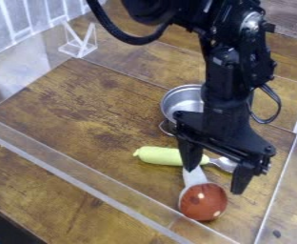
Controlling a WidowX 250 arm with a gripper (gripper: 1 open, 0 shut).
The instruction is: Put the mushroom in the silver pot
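Observation:
The mushroom (201, 194) lies on the wooden table near the front right, its red-brown cap toward me and its white stem pointing back. My gripper (219, 168) hangs open, its left finger over the stem's back end and its right finger to the right of the mushroom, with nothing held. The silver pot (183, 100) stands behind the gripper, partly hidden by the black arm.
A yellow-green oblong vegetable (155, 154) lies left of the mushroom's stem. A clear plastic wall (75, 181) runs along the table's front edge and another (281, 191) along the right side. A white rack (77, 43) stands at the back left.

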